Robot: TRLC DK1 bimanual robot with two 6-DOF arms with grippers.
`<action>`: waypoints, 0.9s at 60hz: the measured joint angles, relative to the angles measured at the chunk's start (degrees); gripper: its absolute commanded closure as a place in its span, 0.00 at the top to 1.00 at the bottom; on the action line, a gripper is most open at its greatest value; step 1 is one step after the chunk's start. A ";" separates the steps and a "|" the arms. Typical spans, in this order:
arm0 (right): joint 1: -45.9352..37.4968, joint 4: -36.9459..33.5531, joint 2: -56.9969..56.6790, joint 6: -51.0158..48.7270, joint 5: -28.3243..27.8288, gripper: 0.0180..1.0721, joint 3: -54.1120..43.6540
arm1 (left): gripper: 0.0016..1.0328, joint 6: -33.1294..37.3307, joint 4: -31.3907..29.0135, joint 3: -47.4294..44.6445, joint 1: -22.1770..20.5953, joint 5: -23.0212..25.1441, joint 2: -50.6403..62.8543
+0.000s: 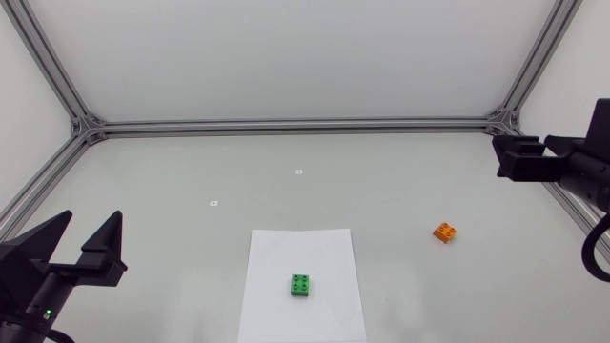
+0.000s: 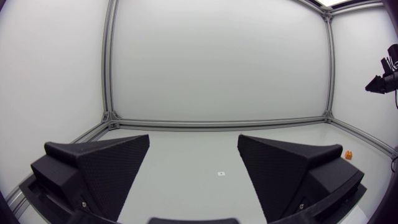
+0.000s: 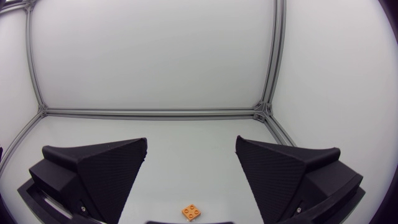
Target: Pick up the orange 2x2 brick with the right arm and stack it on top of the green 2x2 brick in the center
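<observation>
The orange 2x2 brick point(image 1: 444, 232) lies on the table right of centre, clear of everything. The green 2x2 brick point(image 1: 301, 285) sits on a white paper sheet point(image 1: 329, 250) at the front middle. My right gripper point(image 1: 499, 159) hangs open at the right edge, behind and above the orange brick. In the right wrist view the orange brick point(image 3: 192, 212) shows below, between the spread fingers of the right gripper point(image 3: 191, 142). My left gripper point(image 1: 91, 217) stands open at the front left, holding nothing. From the left gripper point(image 2: 194, 140), the orange brick point(image 2: 349, 154) is a small spot far off to the side.
Aluminium frame rails point(image 1: 286, 125) run along the table's back and sides. Two small white markers point(image 1: 298, 171) point(image 1: 214, 202) lie on the table behind the paper.
</observation>
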 measured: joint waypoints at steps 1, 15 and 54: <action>-0.09 -0.50 0.76 0.00 0.00 0.96 0.52 | 0.96 0.00 0.00 0.00 0.00 0.00 0.00; -5.38 -13.53 16.90 0.02 -8.00 0.96 13.18 | 0.96 0.00 0.00 0.00 0.00 0.02 0.00; -6.16 -36.63 40.09 -1.99 -6.71 0.96 30.97 | 0.96 -0.02 0.00 0.00 0.00 0.00 0.00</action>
